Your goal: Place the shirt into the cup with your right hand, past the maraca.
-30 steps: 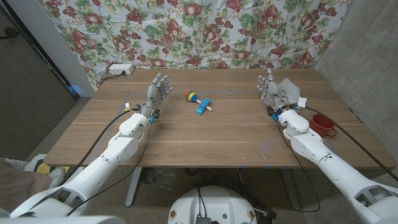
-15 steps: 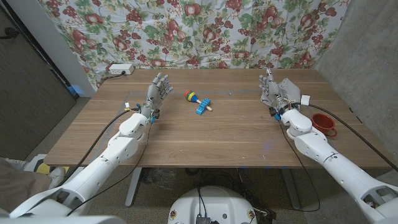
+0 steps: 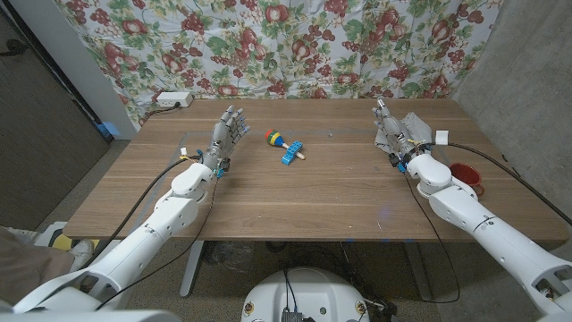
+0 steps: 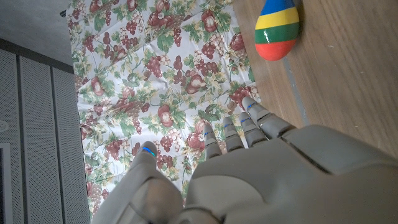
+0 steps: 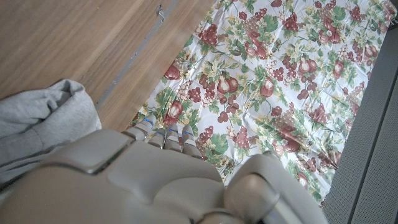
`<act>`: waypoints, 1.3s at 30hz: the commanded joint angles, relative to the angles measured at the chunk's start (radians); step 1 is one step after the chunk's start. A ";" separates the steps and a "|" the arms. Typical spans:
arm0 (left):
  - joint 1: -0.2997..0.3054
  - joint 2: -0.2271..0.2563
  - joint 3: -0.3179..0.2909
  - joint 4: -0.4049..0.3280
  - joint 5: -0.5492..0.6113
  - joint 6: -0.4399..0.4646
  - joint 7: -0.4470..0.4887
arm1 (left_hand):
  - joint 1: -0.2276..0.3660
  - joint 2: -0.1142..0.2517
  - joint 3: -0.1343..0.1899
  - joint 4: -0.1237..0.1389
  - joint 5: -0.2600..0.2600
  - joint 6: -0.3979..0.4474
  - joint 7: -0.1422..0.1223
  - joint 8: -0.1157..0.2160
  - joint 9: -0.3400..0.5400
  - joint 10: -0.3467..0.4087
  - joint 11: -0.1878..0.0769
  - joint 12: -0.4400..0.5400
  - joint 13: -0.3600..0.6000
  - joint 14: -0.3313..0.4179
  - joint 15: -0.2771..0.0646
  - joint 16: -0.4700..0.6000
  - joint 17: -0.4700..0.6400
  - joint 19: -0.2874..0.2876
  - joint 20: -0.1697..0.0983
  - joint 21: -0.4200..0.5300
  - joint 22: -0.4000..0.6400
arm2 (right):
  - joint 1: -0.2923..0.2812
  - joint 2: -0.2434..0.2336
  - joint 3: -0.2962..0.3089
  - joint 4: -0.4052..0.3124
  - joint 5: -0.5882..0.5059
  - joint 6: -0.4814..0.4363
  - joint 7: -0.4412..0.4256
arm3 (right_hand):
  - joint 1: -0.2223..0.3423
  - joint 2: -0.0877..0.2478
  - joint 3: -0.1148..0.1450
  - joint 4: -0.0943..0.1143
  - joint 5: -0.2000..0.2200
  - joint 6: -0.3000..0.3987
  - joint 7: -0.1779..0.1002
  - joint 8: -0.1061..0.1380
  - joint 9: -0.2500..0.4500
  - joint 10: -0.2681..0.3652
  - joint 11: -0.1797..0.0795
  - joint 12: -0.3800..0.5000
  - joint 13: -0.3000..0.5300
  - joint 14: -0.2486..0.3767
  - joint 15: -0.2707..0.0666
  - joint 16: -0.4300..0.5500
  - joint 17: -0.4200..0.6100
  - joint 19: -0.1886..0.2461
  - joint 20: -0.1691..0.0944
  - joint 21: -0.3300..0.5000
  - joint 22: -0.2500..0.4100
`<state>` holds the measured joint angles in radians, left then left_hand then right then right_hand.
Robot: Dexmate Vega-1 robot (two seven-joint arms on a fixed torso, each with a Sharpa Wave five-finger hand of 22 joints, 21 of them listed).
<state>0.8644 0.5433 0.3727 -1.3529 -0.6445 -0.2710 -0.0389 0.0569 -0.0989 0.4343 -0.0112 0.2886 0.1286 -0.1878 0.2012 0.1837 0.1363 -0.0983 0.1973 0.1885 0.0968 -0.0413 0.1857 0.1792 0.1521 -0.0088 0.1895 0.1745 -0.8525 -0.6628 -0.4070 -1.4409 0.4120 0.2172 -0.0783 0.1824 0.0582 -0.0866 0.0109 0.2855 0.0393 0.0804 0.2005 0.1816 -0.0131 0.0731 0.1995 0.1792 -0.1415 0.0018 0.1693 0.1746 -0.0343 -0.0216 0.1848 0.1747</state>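
Note:
A grey shirt [image 3: 420, 128] lies crumpled at the table's far right. My right hand [image 3: 391, 134] stands just left of it with straight fingers, raised above the table and holding nothing. In the right wrist view the shirt [image 5: 43, 121] bunches beside that hand [image 5: 143, 180]. The red cup [image 3: 466, 173] sits near the right edge, closer to me than the shirt, partly behind my right forearm. The striped maraca [image 3: 274, 138] lies mid-table, seen also as the maraca [image 4: 278, 28] past my left hand [image 4: 261, 168]. My left hand [image 3: 228, 131] is upright, fingers spread, empty.
A small blue toy piece [image 3: 291, 155] lies against the maraca's near side. A white power strip [image 3: 172, 99] sits at the far left corner. A flowered cloth [image 3: 295, 45] hangs behind the table. A grey wall stands close on the right.
My right arm has swung outward to the right, and its forearm now covers part of the cup. The right hand has edged nearer the shirt. The left arm has not moved.

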 commanded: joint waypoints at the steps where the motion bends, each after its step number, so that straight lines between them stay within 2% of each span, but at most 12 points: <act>1: 0.000 0.006 0.001 -0.010 0.003 0.007 0.000 | -0.005 0.005 0.001 -0.006 -0.001 0.007 -0.003 0.000 0.004 0.000 0.001 0.005 0.002 -0.006 -0.036 0.000 0.002 -0.007 -0.001 0.004 0.005 | 0.006 -0.042 -0.011 -0.045 -0.076 -0.056 -0.038 | 0.020 0.000 -0.001 -0.011 0.010 0.008 0.000 0.008 0.002 -0.003 -0.003 0.005 0.004 -0.007 -0.005 0.007 0.001 -0.009 0.002 0.004 0.003; 8: 0.002 0.005 0.003 -0.010 0.002 0.008 0.000 | -0.005 0.005 0.001 -0.006 -0.002 0.007 -0.003 -0.001 0.004 0.000 0.003 0.005 0.002 -0.006 -0.035 0.000 0.002 -0.007 -0.002 0.005 0.005 | 0.000 -0.075 -0.016 -0.097 -0.139 -0.105 -0.077 | 0.034 0.000 0.002 -0.020 0.015 0.005 -0.003 0.007 0.002 -0.008 -0.006 0.004 0.004 -0.009 -0.007 0.007 0.001 -0.015 0.003 0.003 0.003; 12: 0.005 0.005 0.003 -0.011 0.003 0.004 0.000 | -0.005 0.006 0.001 -0.007 -0.003 0.006 -0.004 -0.001 0.004 0.000 0.003 0.005 0.002 -0.006 -0.034 0.000 0.002 -0.007 -0.002 0.005 0.005 | -0.007 -0.093 -0.020 -0.123 -0.177 -0.134 -0.102 | 0.047 0.000 0.006 -0.028 0.019 -0.002 -0.003 0.004 0.002 -0.013 0.001 0.002 0.004 -0.012 -0.003 0.007 0.001 -0.022 0.009 0.002 0.003; 26: 0.020 0.008 -0.001 -0.020 0.001 0.000 0.007 | -0.005 0.007 0.000 -0.008 -0.004 0.009 -0.003 -0.002 0.004 0.000 0.003 0.005 0.002 -0.007 -0.035 0.001 0.002 -0.008 -0.002 0.005 0.004 | -0.030 -0.120 -0.023 -0.193 -0.275 -0.232 -0.186 | 0.076 0.001 0.014 -0.047 0.031 -0.013 -0.005 0.001 0.003 -0.023 -0.004 0.001 0.004 -0.024 -0.005 0.005 0.001 -0.029 0.011 0.002 0.003; 29: 0.021 0.008 -0.002 -0.019 0.000 -0.001 0.006 | -0.005 0.007 0.000 -0.009 -0.005 0.009 -0.002 -0.001 0.004 0.001 0.003 0.005 0.002 -0.008 -0.035 0.001 0.002 -0.008 -0.003 0.005 0.004 | -0.031 -0.132 -0.032 -0.222 -0.319 -0.278 -0.211 | 0.080 0.001 0.015 -0.049 0.033 -0.014 -0.006 0.001 0.003 -0.023 -0.004 0.001 0.004 -0.024 -0.006 0.006 0.001 -0.029 0.010 0.002 0.003; 33: 0.025 0.011 -0.004 -0.024 -0.002 -0.001 0.005 | -0.005 0.007 0.000 -0.009 -0.005 0.009 -0.003 -0.002 0.004 0.001 0.003 0.005 0.002 -0.008 -0.034 0.001 0.002 -0.008 -0.002 0.006 0.004 | -0.031 -0.136 -0.034 -0.233 -0.330 -0.293 -0.208 | 0.088 0.001 0.017 -0.054 0.036 -0.013 -0.007 0.001 0.003 -0.022 -0.004 0.002 0.004 -0.022 -0.006 0.007 0.001 -0.030 0.012 0.002 0.003; 39: 0.033 0.015 -0.007 -0.032 -0.004 -0.001 0.005 | -0.005 0.008 0.000 -0.010 -0.006 0.009 -0.003 -0.003 0.004 0.000 0.001 0.005 0.002 -0.008 -0.034 0.001 0.002 -0.008 -0.003 0.006 0.004 | -0.025 -0.150 -0.051 -0.272 -0.385 -0.364 -0.219 | 0.099 0.001 0.020 -0.061 0.041 -0.013 -0.008 0.002 0.003 -0.017 -0.003 0.005 0.004 -0.017 -0.006 0.010 0.001 -0.031 0.014 0.003 0.003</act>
<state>0.8835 0.5508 0.3713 -1.3729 -0.6439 -0.2696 -0.0339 0.0504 -0.0924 0.4329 -0.0181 0.2846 0.1321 -0.1914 0.2012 0.1836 0.1363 -0.0983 0.1973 0.1884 0.0898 -0.0340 0.1857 0.1791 0.1461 -0.0148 0.1895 0.1745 -0.8784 -0.7904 -0.4396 -1.6552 0.1275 -0.0283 -0.2613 0.2677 0.0621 -0.0667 -0.0448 0.3201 0.0299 0.0716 0.2005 0.1817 -0.0276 0.0660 0.1995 0.1790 -0.1595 -0.0053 0.1742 0.1719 -0.0555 -0.0070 0.1849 0.1746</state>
